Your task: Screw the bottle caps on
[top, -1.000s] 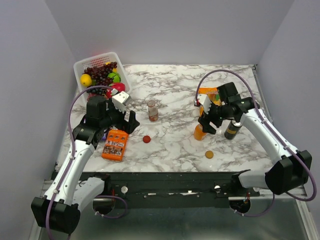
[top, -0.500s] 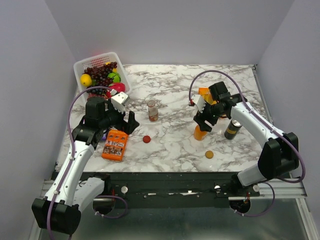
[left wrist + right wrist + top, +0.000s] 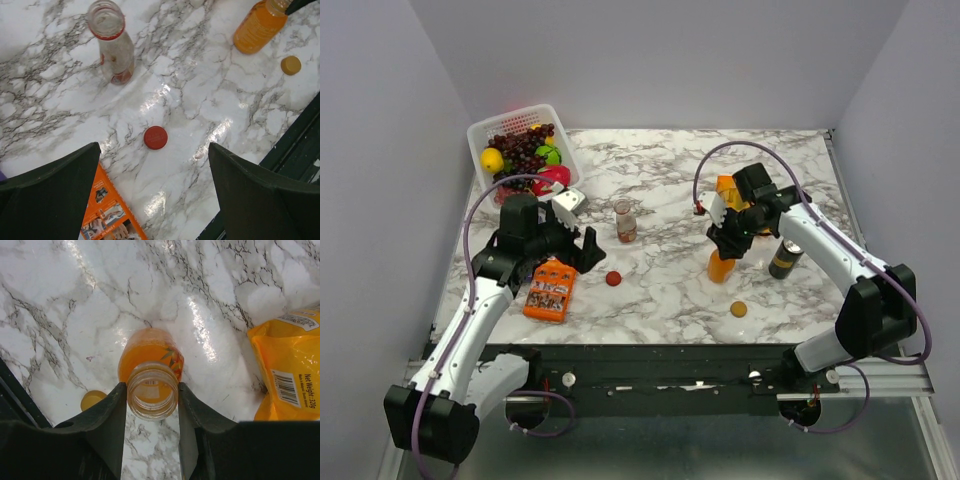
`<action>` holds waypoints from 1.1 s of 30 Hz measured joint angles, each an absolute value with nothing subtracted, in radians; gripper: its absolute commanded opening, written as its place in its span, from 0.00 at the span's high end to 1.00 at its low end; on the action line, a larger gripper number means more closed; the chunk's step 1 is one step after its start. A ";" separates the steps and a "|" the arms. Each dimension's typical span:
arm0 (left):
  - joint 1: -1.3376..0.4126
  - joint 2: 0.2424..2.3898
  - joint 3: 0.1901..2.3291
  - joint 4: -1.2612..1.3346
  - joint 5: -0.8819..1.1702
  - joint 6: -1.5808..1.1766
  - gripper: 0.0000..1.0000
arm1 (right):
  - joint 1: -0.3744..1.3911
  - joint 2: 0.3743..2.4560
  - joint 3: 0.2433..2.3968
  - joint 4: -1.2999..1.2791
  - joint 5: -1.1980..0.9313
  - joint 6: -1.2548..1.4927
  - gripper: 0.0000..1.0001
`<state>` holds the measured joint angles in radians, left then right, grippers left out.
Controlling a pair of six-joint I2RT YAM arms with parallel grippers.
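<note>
The open neck of the orange bottle [image 3: 150, 357] is being clasped by the right gripper [image 3: 152, 401], with the orange cap [image 3: 738, 309] lying at the bottle's five o'clock on the marble table [image 3: 670, 170]. The left gripper [image 3: 582, 250] is being held spread wide over the red cap [image 3: 155, 137], which is lying at six o'clock of the clear bottle [image 3: 112, 45].

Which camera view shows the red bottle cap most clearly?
The left wrist view: the red cap lies large and unobstructed near mid-frame. The top external view shows it only as a small red dot. The right wrist view misses it.
</note>
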<state>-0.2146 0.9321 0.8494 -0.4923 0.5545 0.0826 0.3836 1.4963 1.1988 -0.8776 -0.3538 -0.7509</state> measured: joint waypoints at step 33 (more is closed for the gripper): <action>-0.823 1.224 0.849 0.081 0.558 -0.035 0.01 | 0.513 1.421 1.701 -1.225 -0.773 -0.599 0.90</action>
<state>-0.8230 1.2243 0.8490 0.0814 0.5579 -0.0353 0.5129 1.4212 1.7008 -1.2255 -0.7727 -0.5987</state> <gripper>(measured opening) 0.987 0.471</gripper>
